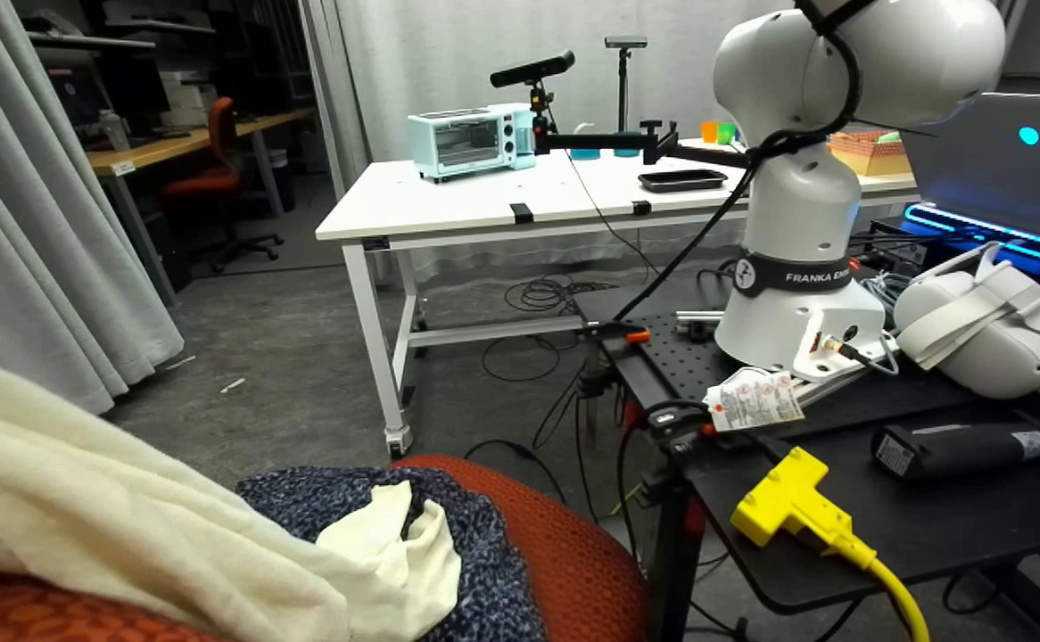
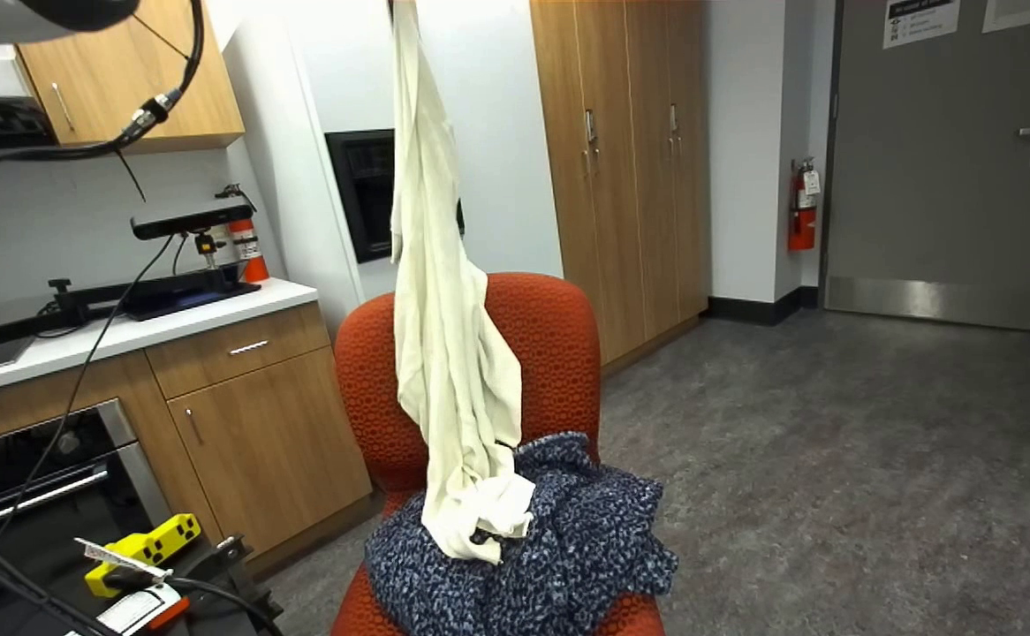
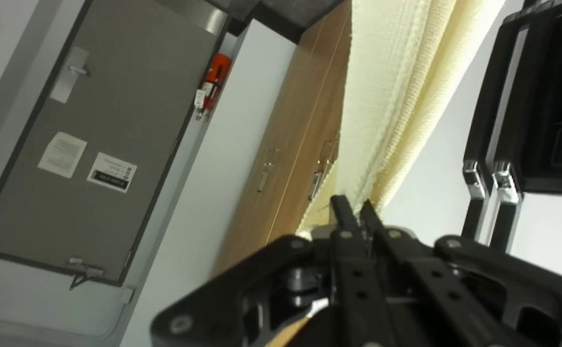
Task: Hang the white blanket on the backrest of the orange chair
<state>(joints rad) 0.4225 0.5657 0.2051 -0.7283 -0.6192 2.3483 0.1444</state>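
Okay, my claw (image 3: 354, 205) pinches the white blanket (image 2: 444, 265) by its top end; long axis near vertical, hanging in front of the backrest (image 2: 555, 362), tail on the speckled cushion (image 2: 568, 539). Next, probably: back over the rim (image 2: 533, 283).

In an exterior view, you have loose black cables (image 1: 551, 292) coiled on the grey floor (image 1: 252, 339) beneath a white table (image 1: 458, 201), whose top carries a pale-blue toaster oven (image 1: 471, 143) and, apart from it, a black tray (image 1: 682, 185). The black table (image 1: 912, 535) near it bears the robot base (image 1: 792, 321), a white VR headset (image 1: 988, 334) and, near an edge, a yellow power-cord splitter (image 1: 788, 504). Your orange chair (image 2: 559, 353) rises over the floor, its feet out of view.
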